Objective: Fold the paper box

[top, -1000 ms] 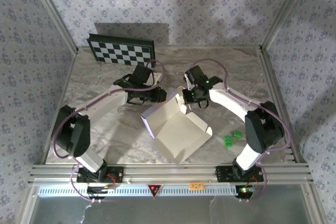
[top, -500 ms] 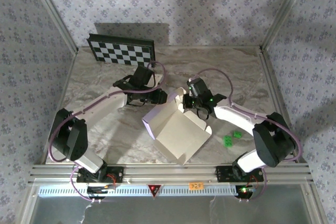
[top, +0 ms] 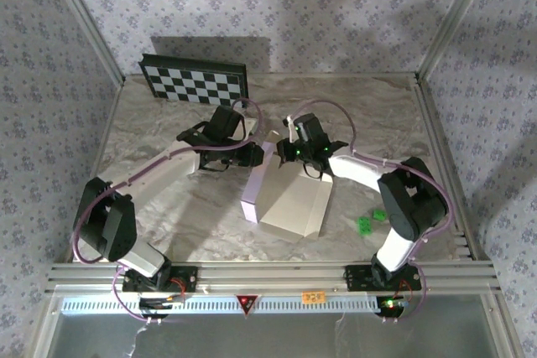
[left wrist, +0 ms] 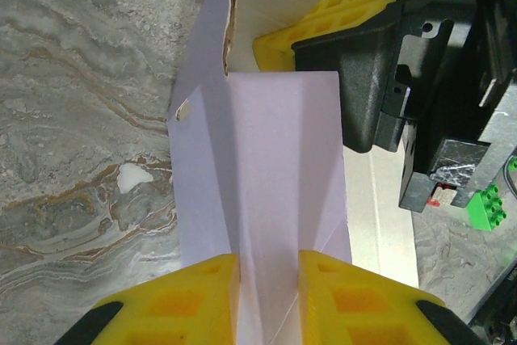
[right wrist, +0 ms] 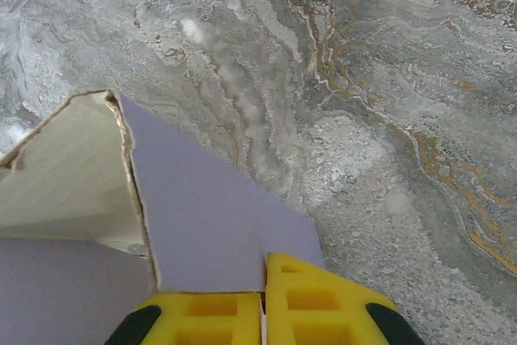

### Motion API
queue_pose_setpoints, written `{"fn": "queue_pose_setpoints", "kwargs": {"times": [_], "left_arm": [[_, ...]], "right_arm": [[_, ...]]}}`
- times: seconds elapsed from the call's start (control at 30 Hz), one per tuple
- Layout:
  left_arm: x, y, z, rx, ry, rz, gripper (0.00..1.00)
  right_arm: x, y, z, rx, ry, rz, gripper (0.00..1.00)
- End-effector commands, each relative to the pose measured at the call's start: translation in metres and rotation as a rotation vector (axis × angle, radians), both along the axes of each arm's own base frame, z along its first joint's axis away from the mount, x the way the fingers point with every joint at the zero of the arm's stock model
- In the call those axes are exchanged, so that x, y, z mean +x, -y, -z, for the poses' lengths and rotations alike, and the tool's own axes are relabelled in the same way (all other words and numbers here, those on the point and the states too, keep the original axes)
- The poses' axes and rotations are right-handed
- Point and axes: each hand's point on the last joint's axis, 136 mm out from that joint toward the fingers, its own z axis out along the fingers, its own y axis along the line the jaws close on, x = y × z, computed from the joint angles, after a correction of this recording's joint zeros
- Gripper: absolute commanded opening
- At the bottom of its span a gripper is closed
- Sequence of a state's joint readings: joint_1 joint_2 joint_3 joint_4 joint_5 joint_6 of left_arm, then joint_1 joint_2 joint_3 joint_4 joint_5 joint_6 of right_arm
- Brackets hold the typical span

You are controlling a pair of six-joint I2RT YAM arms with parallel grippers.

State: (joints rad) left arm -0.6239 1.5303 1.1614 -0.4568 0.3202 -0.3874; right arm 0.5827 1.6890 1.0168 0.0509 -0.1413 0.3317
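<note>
Your marble table (top: 159, 199) carries the paper box (top: 289, 203) at its centre, between the two arms, half folded with one lavender wall raised. Your left gripper (left wrist: 267, 272) is part open around a creased lavender panel of it. Your right gripper (right wrist: 263, 300) has its fingers pressed together at a flap's edge. Small green bricks (top: 370, 220) lie right of the box.

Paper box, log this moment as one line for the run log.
left gripper: part open around paper box panel | right gripper: shut on its flap edge | box: partly folded, resting on table
</note>
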Motion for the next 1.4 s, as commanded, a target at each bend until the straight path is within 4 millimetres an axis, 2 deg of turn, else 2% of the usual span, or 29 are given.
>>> {"fn": "queue_pose_setpoints", "kwargs": {"times": [0.0, 0.27, 0.5, 0.7, 0.97, 1.1, 1.37], "left_arm": [[-0.024, -0.014, 0.036, 0.086, -0.127, -0.004, 0.24], [-0.023, -0.015, 0.047, 0.104, -0.151, -0.02, 0.23], [-0.023, -0.016, 0.054, 0.113, -0.172, -0.035, 0.23], [-0.021, -0.014, 0.057, 0.116, -0.182, -0.04, 0.23], [-0.022, -0.007, 0.057, 0.113, -0.186, -0.035, 0.23], [-0.023, -0.004, 0.056, 0.112, -0.185, -0.034, 0.23], [-0.022, 0.002, 0.043, 0.094, -0.141, -0.055, 0.23]], "right_arm": [[0.017, -0.006, -0.043, 0.063, 0.075, 0.046, 0.08], [0.001, 0.004, -0.044, 0.051, 0.022, 0.133, 0.08], [-0.014, 0.025, -0.038, -0.017, 0.006, 0.211, 0.08], [-0.03, 0.038, -0.025, -0.009, -0.028, 0.275, 0.08], [-0.051, 0.04, -0.014, 0.033, -0.039, 0.367, 0.08], [-0.061, 0.041, 0.0, 0.043, -0.051, 0.399, 0.08], [-0.075, 0.036, 0.017, 0.058, -0.027, 0.429, 0.06]]}}
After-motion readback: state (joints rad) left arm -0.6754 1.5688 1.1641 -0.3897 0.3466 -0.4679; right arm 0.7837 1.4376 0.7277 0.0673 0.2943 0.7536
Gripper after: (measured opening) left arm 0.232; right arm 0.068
